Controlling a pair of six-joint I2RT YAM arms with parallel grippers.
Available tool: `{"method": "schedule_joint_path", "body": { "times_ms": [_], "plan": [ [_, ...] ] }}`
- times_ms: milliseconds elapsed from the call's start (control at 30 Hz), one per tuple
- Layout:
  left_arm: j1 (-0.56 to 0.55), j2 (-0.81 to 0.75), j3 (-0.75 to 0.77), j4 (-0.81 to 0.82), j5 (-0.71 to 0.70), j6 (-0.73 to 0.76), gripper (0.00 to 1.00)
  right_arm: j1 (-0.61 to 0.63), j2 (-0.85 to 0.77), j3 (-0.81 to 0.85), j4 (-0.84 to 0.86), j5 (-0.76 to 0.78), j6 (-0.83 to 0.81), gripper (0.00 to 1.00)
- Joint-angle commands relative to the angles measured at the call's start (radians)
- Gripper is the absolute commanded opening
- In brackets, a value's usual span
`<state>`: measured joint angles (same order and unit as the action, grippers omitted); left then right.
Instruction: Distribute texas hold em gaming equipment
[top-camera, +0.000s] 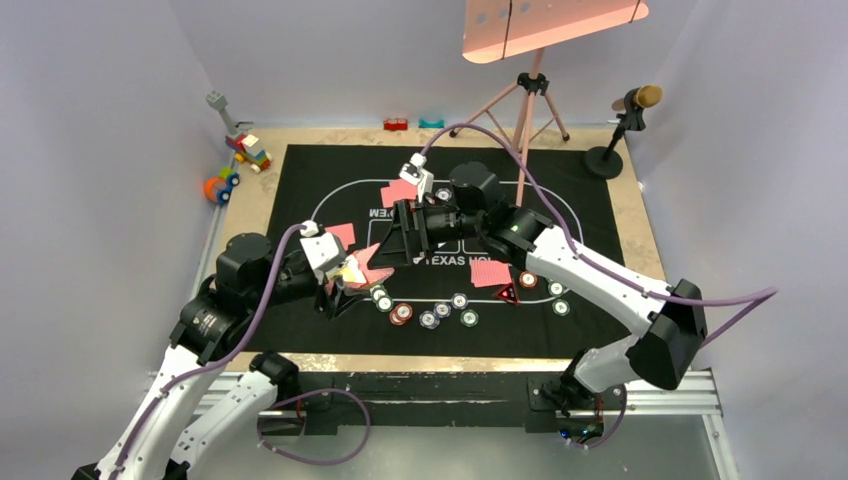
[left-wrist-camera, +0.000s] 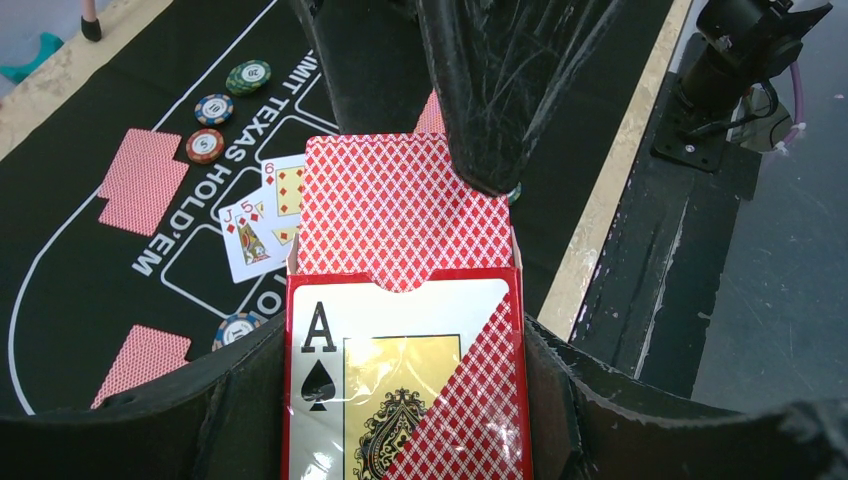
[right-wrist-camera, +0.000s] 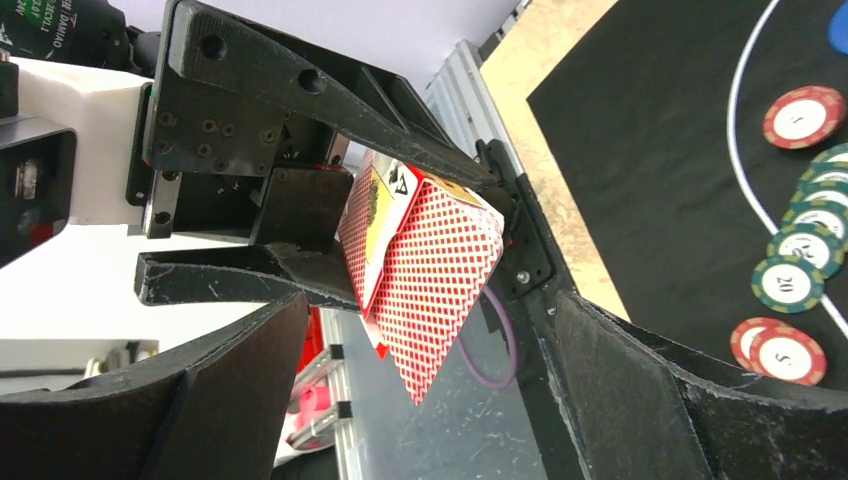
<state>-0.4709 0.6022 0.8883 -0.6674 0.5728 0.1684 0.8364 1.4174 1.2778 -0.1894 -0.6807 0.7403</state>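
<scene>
Partly obsc. — deck (left-wrist-camera: 390, 220) in box (left-wrist-camera: 400, 400).

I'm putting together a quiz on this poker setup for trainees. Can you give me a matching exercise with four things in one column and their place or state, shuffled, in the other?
Things:
1. card box
2. jack card
3. green chip marked 20
4. toy blocks

Places or states:
A. face up on the mat
B. off the mat, near the far left corner of the table
C. gripped in the left hand
D. flat on the mat, next to the chip marked 10

Pairs: 1-C, 2-A, 3-D, 4-B
</scene>
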Motion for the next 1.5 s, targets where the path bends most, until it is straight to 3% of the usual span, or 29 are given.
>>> {"method": "schedule_joint_path", "body": {
  "times_ms": [0, 233, 433, 800, 1333, 1400, 1467],
  "plan": [
    [0.008, 0.002, 0.043, 0.061, 0.026, 0.012, 0.00, 0.009, 0.037, -0.020, 0.136, -0.060, 0.081, 0.98],
    [0.008, 0.003, 0.038, 0.070, 0.022, 0.015, 0.00, 0.015, 0.078, -0.034, 0.176, -0.067, 0.118, 0.98],
    [0.008, 0.001, 0.034, 0.078, 0.026, 0.011, 0.00, 0.015, 0.086, -0.045, 0.145, -0.080, 0.096, 0.78],
    [0.008, -0.010, 0.037, 0.067, 0.033, 0.005, 0.00, -0.021, 0.047, -0.068, 0.104, -0.076, 0.070, 0.66],
    [0.009, -0.025, 0.038, 0.052, 0.035, 0.005, 0.00, -0.056, 0.006, -0.086, 0.098, -0.084, 0.071, 0.59],
    [0.009, -0.026, 0.036, 0.052, 0.033, 0.006, 0.00, -0.056, -0.003, -0.073, 0.095, -0.079, 0.071, 0.62],
    [0.009, -0.025, 0.032, 0.052, 0.033, 0.012, 0.00, -0.050, -0.006, -0.059, 0.122, -0.067, 0.098, 0.72]
  ]
}}
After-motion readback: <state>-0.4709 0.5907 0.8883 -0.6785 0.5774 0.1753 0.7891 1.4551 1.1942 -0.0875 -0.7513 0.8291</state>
